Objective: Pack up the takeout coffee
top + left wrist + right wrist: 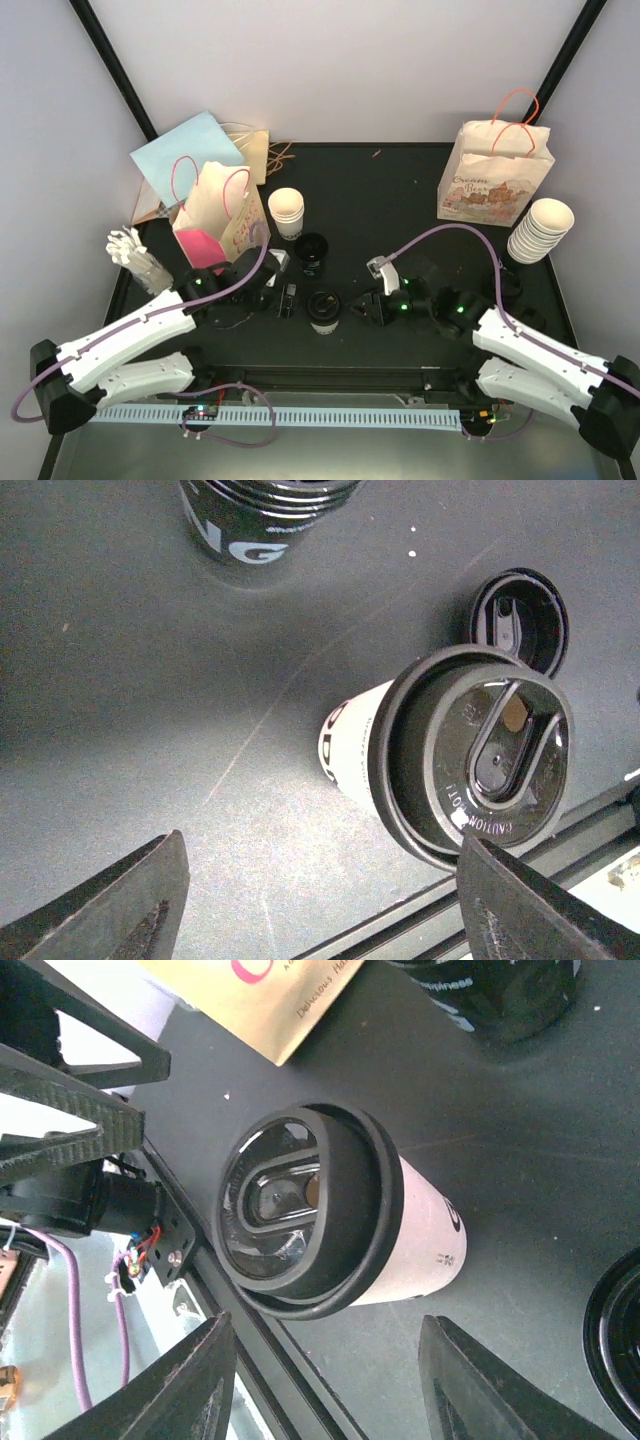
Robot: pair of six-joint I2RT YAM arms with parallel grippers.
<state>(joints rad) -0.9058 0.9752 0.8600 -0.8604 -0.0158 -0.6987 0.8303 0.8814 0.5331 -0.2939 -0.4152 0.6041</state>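
the lidded cup (324, 308) stands upright at centre frame, flanked by my left gripper (288, 298) and right gripper (368, 308), both spread apart and empty. the open bag (213, 205) lies upper left, so i judge the left gripper better placed.

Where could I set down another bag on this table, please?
The widest bare patch is the back middle of the table, between the stack of white cups and the printed bag. Crowded: the left back corner around the open bag, and the front, where the left gripper and right gripper flank the lidded cup.
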